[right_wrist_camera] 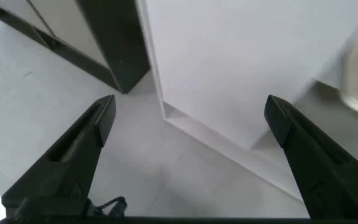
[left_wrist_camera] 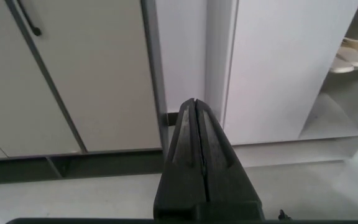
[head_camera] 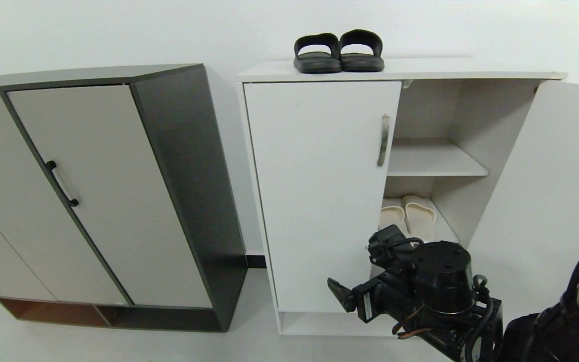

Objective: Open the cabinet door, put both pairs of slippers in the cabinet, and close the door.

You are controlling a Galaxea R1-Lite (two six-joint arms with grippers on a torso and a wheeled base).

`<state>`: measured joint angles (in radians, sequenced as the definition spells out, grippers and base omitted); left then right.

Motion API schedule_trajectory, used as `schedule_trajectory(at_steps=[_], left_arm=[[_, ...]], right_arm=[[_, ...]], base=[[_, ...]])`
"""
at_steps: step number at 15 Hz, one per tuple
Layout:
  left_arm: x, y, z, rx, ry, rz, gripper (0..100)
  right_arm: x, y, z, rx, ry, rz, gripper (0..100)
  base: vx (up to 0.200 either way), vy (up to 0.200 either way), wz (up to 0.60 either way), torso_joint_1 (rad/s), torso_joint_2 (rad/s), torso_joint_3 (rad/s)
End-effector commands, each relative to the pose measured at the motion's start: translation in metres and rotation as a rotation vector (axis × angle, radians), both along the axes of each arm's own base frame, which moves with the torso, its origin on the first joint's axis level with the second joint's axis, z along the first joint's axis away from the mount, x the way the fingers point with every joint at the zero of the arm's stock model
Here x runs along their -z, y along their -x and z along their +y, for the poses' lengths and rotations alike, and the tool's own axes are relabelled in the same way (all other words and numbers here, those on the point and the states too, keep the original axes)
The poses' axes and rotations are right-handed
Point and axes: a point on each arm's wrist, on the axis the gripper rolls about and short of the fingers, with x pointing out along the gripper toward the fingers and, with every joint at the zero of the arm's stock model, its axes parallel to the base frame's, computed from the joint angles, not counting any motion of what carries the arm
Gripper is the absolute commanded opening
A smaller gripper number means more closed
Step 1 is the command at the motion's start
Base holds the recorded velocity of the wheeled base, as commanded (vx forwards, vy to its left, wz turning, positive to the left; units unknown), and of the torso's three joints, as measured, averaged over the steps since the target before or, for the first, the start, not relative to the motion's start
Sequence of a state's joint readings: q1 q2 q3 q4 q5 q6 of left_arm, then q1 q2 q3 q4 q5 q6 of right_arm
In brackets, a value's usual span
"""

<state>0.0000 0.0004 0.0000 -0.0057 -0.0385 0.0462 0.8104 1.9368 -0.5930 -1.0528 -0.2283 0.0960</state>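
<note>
Head view: the black slippers (head_camera: 339,51) sit side by side on top of the white cabinet (head_camera: 420,68), at the top middle of the frame. Their long way points to the wall. The right gripper (head_camera: 357,266) is low in the middle, far below them, wide open and empty. The cream slippers (head_camera: 410,213) lie inside on the low shelf.

Left wrist view: the left gripper (left_wrist_camera: 195,124) is squeezed together with nothing in it.

Right wrist view: the fingers (right_wrist_camera: 86,143) stand wide apart near the cabinet's bottom corner. I think this arm must go up high.
</note>
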Motion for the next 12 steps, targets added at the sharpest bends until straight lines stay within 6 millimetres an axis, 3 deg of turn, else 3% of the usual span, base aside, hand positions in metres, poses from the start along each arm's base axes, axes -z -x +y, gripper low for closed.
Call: schedule_trajectory(at_steps=[1, 12], left_arm=[[-0.0001, -0.0001, 0.0, 0.0, 0.0, 0.001, 0], [-0.0001, -0.0001, 0.0, 0.0, 0.002, 0.001, 0]], right_arm=[[0.0003, 0.0006, -0.0001, -0.004, 0.007, -0.002, 100], [0.0028, 0.0029, -0.0011, -0.006, 0.017, 0.005, 100]], base=[[0.0, 0.2, 0.0, 0.002, 0.0, -0.002], [0.0, 0.0, 0.0, 0.0, 0.0, 0.0]])
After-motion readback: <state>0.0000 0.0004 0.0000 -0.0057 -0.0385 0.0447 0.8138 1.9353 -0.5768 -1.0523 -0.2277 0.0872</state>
